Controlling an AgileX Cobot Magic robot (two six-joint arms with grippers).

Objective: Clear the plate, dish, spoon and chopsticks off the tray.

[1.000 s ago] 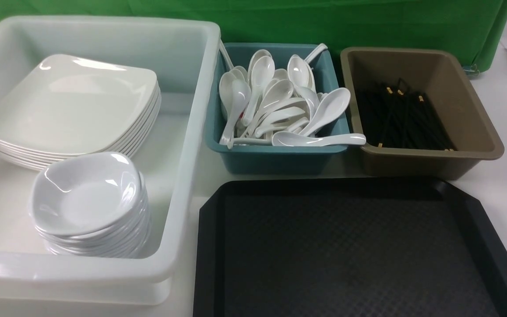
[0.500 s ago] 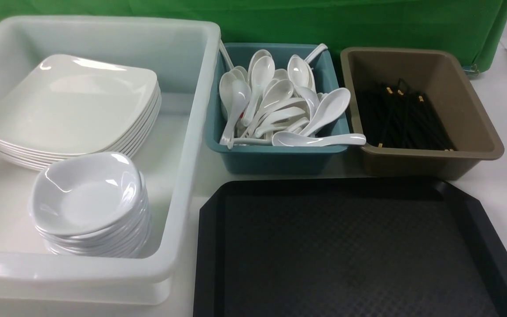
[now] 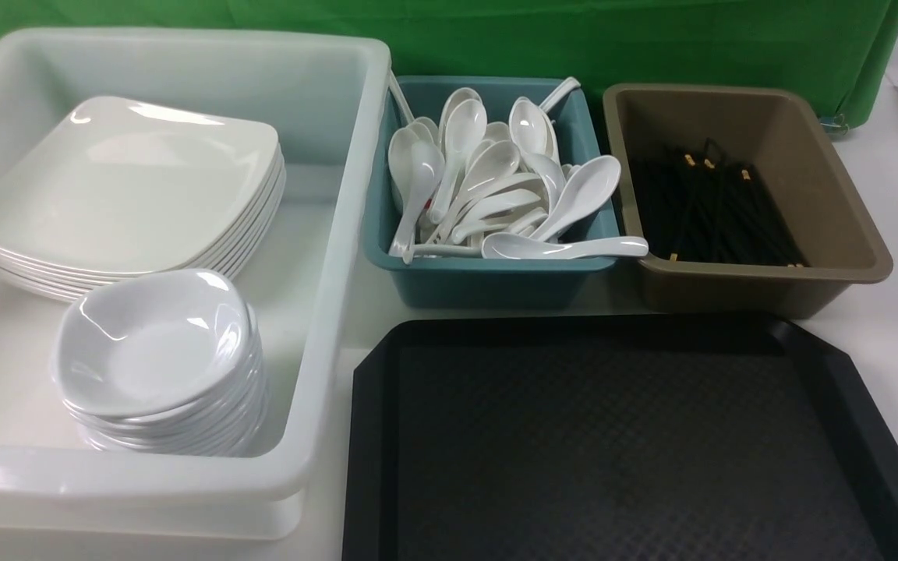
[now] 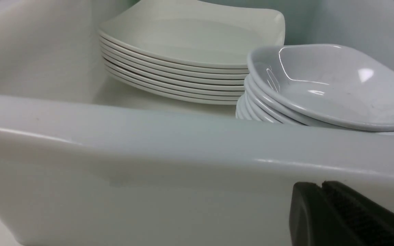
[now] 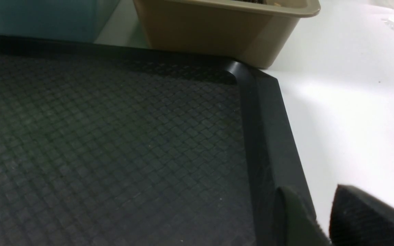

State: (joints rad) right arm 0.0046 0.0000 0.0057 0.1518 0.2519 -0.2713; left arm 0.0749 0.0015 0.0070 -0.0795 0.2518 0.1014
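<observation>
White tub [image 3: 324, 257], smooth plastic, left: holds plates and dishes.
Tray [image 3: 375, 436]: black, cut corners, diamond-textured floor, near edge cut off.
Plate [image 3: 125, 183] tops stack at tub's back; glossy rounded square.
Dish [image 3: 149, 343] tops nearer stack, deeper.
Spoon [image 3: 566, 248] across teal bin [image 3: 488, 284] rim.
Chopsticks [image 3: 718, 214], thin black, in brown bin [image 3: 846, 234], hard to separate.
Left gripper [image 4: 322, 198] clenched, empty, outside tub wall.
Right gripper [image 5: 323, 212] over tray's right rim, fingers parted, nothing between.

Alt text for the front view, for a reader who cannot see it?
Black diamond-textured plastic tray sits bare at front. Behind it, a teal bin holds white soup spoons and a brown bin holds black chopsticks; a white tub holds stacked white plates and dishes.
</observation>
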